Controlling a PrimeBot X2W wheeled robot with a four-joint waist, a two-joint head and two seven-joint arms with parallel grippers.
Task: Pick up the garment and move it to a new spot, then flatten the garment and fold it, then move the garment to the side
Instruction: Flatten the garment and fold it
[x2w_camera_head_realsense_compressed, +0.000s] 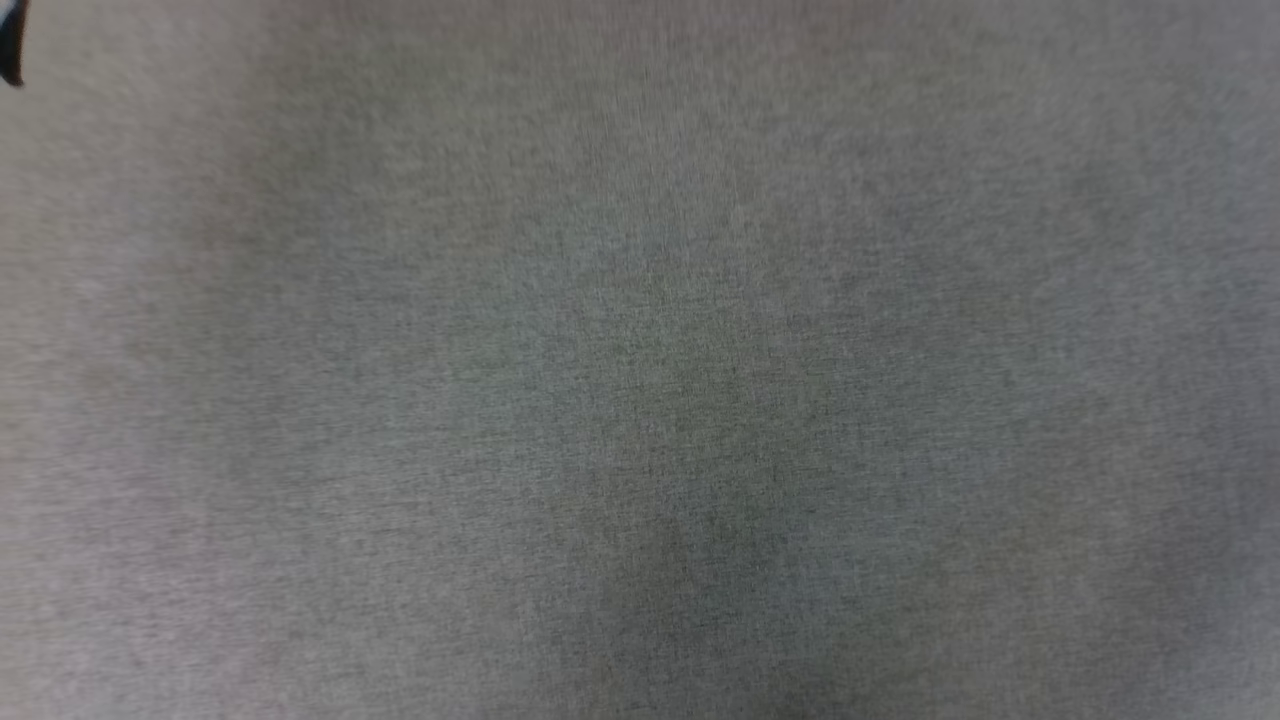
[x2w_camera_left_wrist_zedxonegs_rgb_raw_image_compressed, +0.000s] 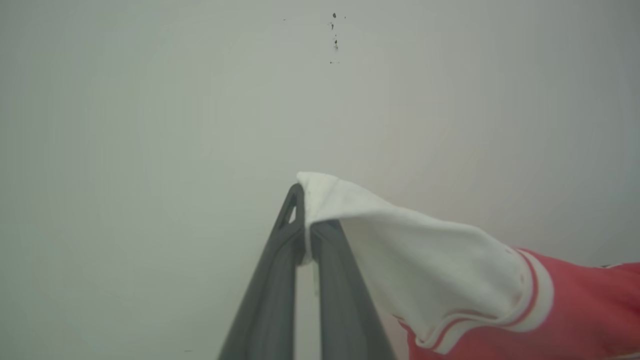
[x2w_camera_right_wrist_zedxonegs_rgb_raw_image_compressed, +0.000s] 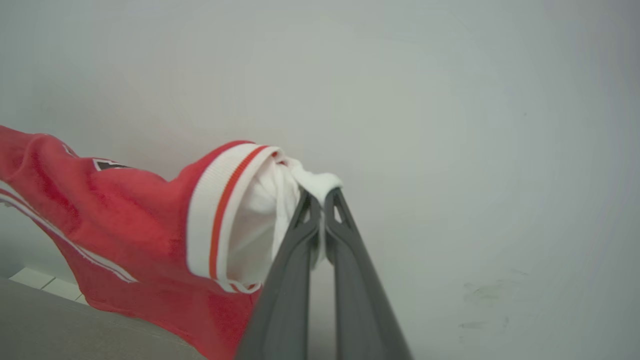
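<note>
The garment (x2w_camera_left_wrist_zedxonegs_rgb_raw_image_compressed: 575, 310) is a red T-shirt with white sleeves and red-and-white striped trim, held up in the air against a pale wall. My left gripper (x2w_camera_left_wrist_zedxonegs_rgb_raw_image_compressed: 306, 220) is shut on the tip of one white sleeve, and the red body hangs off to the right in the left wrist view. My right gripper (x2w_camera_right_wrist_zedxonegs_rgb_raw_image_compressed: 320, 197) is shut on the bunched white cloth of the other sleeve, while the garment (x2w_camera_right_wrist_zedxonegs_rgb_raw_image_compressed: 125, 225) stretches off to the left, showing a bit of black print. In the head view I see grey fabric surface (x2w_camera_head_realsense_compressed: 640, 360).
A pale wall (x2w_camera_left_wrist_zedxonegs_rgb_raw_image_compressed: 200, 100) with a few dark specks stands behind the left gripper. In the right wrist view a grey surface edge (x2w_camera_right_wrist_zedxonegs_rgb_raw_image_compressed: 60, 330) and pale floor tiles (x2w_camera_right_wrist_zedxonegs_rgb_raw_image_compressed: 35, 280) show at the lower left. A small dark shape (x2w_camera_head_realsense_compressed: 12, 45) sits at the head view's top left corner.
</note>
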